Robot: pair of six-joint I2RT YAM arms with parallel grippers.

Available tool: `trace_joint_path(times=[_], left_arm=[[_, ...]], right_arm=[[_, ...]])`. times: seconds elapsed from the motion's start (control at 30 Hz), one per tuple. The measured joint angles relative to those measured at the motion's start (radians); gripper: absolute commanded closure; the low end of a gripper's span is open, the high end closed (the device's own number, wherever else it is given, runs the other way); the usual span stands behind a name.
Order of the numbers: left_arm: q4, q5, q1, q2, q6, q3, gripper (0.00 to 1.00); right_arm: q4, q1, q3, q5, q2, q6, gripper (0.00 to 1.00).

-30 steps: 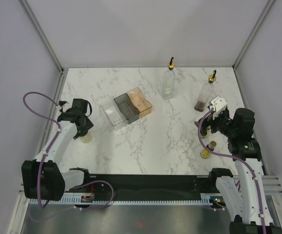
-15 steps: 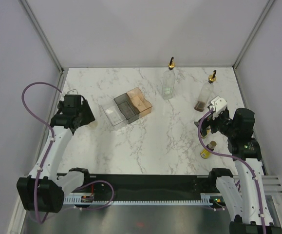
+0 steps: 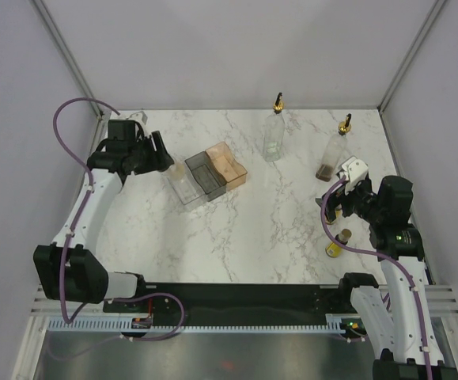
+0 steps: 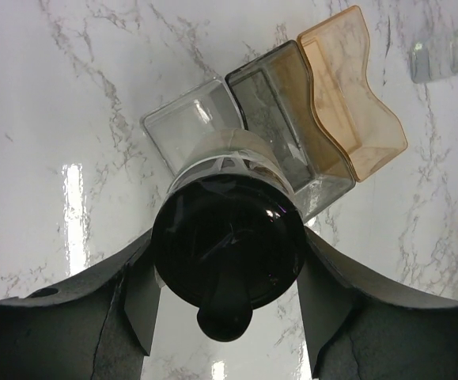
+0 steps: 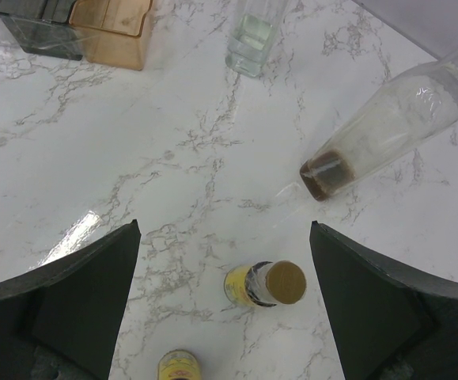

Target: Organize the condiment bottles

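Observation:
A short clear jar with a black lid (image 4: 227,245) is off the table with my left gripper (image 4: 227,237) shut on it. It hangs just above the near end of the clear bin (image 4: 183,131). From above, the left gripper (image 3: 154,155) sits at the left end of the bin row and hides part of the jar. My right gripper (image 5: 225,231) stands open above two small yellow bottles with brown caps (image 5: 265,283) (image 5: 179,366) and touches neither. Two tall clear bottles with gold spouts (image 3: 273,136) (image 3: 333,155) stand at the back; the right one holds a little brown liquid (image 5: 327,174).
Three bins stand side by side on the marble table (image 3: 268,222): clear (image 3: 183,184), grey (image 3: 205,176) and orange (image 3: 227,165). Metal frame posts and grey walls close the table at left, right and back. One yellow bottle (image 3: 335,247) stands near the front right edge.
My left arm has lifted the black-lidded jar from the front left of the table and carried it back and right to the clear bin. The right arm has not moved.

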Motion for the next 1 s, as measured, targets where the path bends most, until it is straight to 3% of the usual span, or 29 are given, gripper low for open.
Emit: trace_joint_path(times=[0.33,0.5,1.0], left_arm=[[0.003,0.063,-0.013,0.156,0.056,0.033,0.97],[0.002,0.058,-0.017,0.232,0.072,0.054,0.92],[0.017,-0.024,-0.053,0.374,0.104,0.129,0.5]], right_arm=[[0.0,0.0,0.0,0.0,0.001,-0.002,0.02],[0.0,0.0,0.0,0.0,0.007,-0.006,0.02],[0.0,0.0,-0.002,0.003,0.007,-0.012,0.02]])
